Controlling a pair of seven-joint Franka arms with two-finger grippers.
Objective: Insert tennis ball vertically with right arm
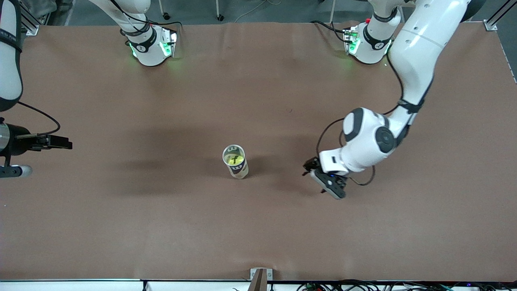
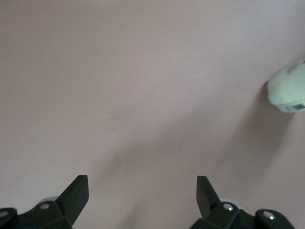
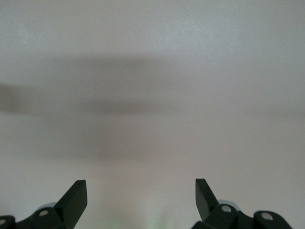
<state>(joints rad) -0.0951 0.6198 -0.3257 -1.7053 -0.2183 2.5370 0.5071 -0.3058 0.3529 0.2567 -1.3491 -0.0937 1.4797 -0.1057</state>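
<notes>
A clear tennis-ball can (image 1: 239, 169) stands upright at the middle of the table. A yellow-green tennis ball (image 1: 235, 158) sits inside it, seen through the open top. My right gripper (image 1: 14, 146) hangs high over the right arm's end of the table, well away from the can. Its fingers (image 3: 76, 198) are spread open and empty over bare table, with the gripper's middle between them (image 3: 141, 191). My left gripper (image 1: 332, 188) is low over the table beside the can, toward the left arm's end. It is open and empty (image 2: 142, 191). The can (image 2: 287, 88) shows at the edge of the left wrist view.
The brown table (image 1: 258, 234) carries nothing else. The two arm bases (image 1: 150, 45) (image 1: 368, 41) stand along the edge farthest from the front camera. Cables and a bracket (image 1: 260, 279) lie at the edge nearest to it.
</notes>
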